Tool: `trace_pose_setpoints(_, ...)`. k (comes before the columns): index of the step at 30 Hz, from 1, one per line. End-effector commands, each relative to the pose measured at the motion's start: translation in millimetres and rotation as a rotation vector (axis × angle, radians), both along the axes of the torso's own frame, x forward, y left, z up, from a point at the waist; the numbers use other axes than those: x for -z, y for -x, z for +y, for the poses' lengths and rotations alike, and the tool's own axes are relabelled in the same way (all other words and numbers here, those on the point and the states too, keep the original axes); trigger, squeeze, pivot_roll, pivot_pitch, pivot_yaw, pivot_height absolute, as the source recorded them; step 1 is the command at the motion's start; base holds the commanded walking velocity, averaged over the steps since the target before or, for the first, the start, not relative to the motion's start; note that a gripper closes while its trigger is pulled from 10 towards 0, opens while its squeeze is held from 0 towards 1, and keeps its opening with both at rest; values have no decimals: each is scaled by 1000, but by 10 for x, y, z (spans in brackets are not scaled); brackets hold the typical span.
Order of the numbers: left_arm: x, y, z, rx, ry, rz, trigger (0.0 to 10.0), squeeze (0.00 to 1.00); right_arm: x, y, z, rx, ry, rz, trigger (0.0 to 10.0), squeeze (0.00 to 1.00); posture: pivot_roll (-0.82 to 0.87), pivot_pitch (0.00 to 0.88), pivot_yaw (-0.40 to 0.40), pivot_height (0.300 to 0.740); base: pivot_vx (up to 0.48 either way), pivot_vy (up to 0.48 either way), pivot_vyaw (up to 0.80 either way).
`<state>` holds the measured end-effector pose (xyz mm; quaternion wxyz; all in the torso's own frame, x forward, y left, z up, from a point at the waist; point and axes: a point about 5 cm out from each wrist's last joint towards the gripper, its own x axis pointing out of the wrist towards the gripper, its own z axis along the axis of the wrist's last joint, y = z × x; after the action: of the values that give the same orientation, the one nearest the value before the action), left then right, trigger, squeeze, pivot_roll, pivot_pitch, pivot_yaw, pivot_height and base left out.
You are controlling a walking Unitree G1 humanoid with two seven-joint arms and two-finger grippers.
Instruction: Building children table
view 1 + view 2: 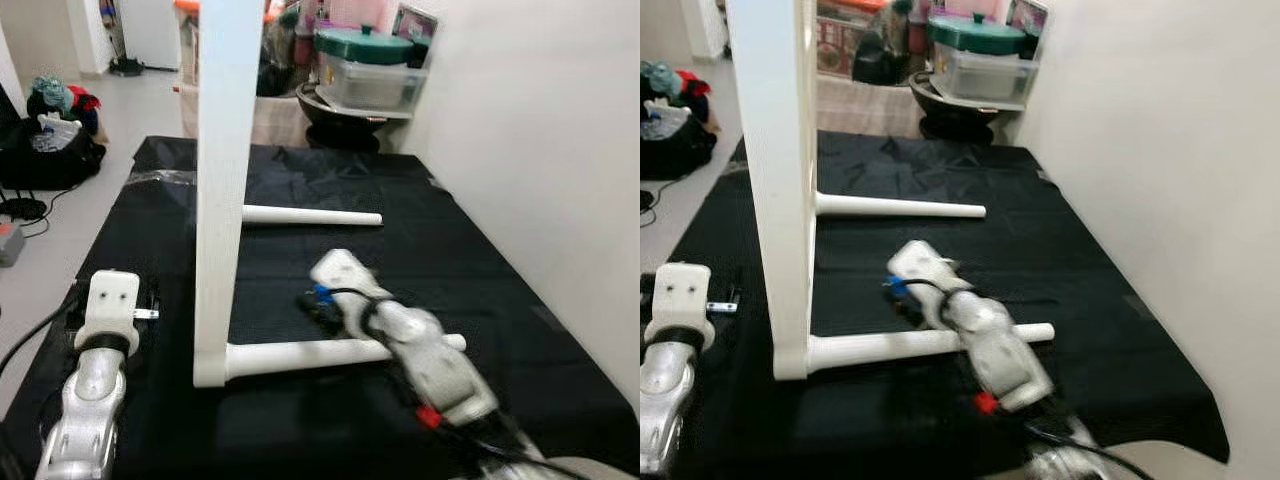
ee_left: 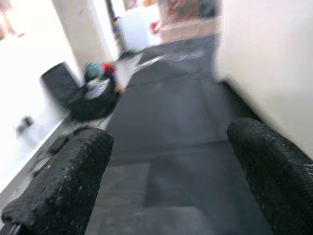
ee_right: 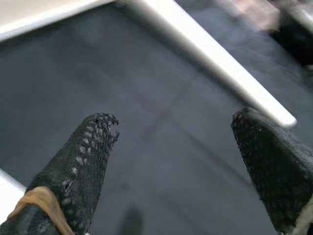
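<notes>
The right tool [image 3: 171, 147] is seen spread, empty, above the black mat [image 1: 500, 300], beside the near leg [image 1: 300, 355]. The left tool [image 2: 166, 181] is likewise spread, at 8 o'clock. The white tabletop [image 1: 225, 180] is stood on edge at centre; the far leg [image 1: 312, 215] is pointed toward 3 o'clock.

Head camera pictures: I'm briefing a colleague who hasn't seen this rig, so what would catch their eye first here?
The white tabletop standing on edge on the black mat, with two white legs sticking out sideways toward the wall. Next, the right arm reaching over the nearer leg, the right gripper open above the mat. The left gripper, also open, hangs left of the tabletop.
</notes>
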<state>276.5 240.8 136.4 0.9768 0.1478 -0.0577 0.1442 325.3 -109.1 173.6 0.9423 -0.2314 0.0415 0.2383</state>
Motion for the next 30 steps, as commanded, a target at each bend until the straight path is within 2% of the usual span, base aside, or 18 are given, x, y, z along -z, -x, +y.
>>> trace_pose_setpoints(1, -11, -2, -78, 36, 5, -7, 10000, 0, -109, -1, -39, 11, -32, -56, 10000, 412, 125, 0, -157, 740, 0, 0, 0)
trace_pose_setpoints(2, 12, 60, -157, 75, 9, -4, 10000, 0, -156, 16, -217, 85, -78, -96, 10000, 173, 122, 0, -155, 740, 0, 0, 0)
trace_pose_setpoints(4, 30, 140, -244, 123, 8, 7, 10000, 0, -190, 100, -446, 187, -158, -137, 10000, 110, 115, 0, -146, 740, 0, 0, 0)
trace_pose_setpoints(7, 29, 152, -257, 130, 6, 10, 10000, 0, -188, 127, -490, 206, -181, -140, 10000, 110, 115, 0, -146, 740, 0, 0, 0)
trace_pose_setpoints(8, 12, 170, -252, 127, 3, 12, 10000, 0, -187, 164, -496, 210, -195, -146, 10000, 0, 110, 0, -133, 740, 0, 0, 0)
trace_pose_setpoints(17, -84, 270, -171, 78, -10, -1, 10000, 0, -210, 197, -436, 202, -254, -170, 10000, 0, 127, 0, -137, 740, -202, 0, 0)
trace_pose_setpoints(21, -89, 274, -170, 76, -10, -1, 10000, 0, -213, 198, -437, 201, -258, -172, 10000, 0, 127, 0, -137, 740, -330, 0, 0)
trace_pose_setpoints(30, -94, 382, -94, 38, -32, 30, 10000, 0, -223, 226, -492, 210, -275, -175, 10000, 0, 137, 0, -138, 740, -312, 0, 0)
